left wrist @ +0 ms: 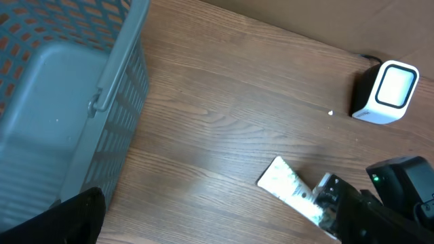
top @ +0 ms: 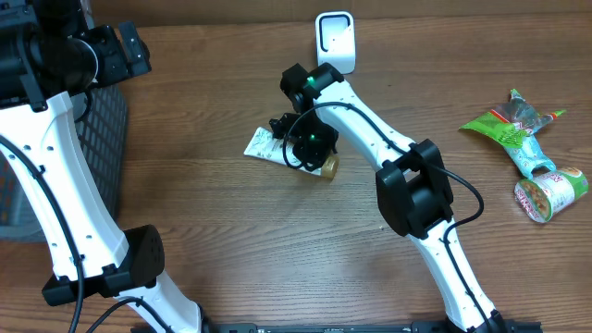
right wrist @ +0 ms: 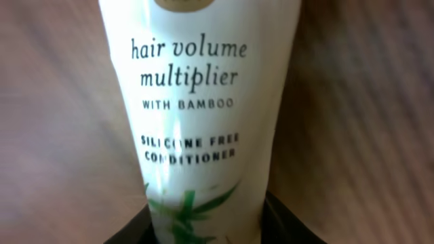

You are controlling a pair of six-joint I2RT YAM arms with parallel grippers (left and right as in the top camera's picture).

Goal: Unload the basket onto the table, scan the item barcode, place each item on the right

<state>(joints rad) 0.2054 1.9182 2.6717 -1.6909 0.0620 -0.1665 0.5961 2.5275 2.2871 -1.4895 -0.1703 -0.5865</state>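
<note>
While snug on conditioner tube (right wrist: 203, 102), right jaws near scanner (top: 334, 39); left jaws wide, empty, near basket (left wrist: 102, 102).

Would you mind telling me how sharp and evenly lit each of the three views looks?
Overhead: sharp and evenly lit, soft shadows on the table. Left wrist: crisp, a pale sheen on the wood mid-frame. Right wrist: the conditioner tube is legible but soft, glare streaks down it, the wood behind blurred.
</note>
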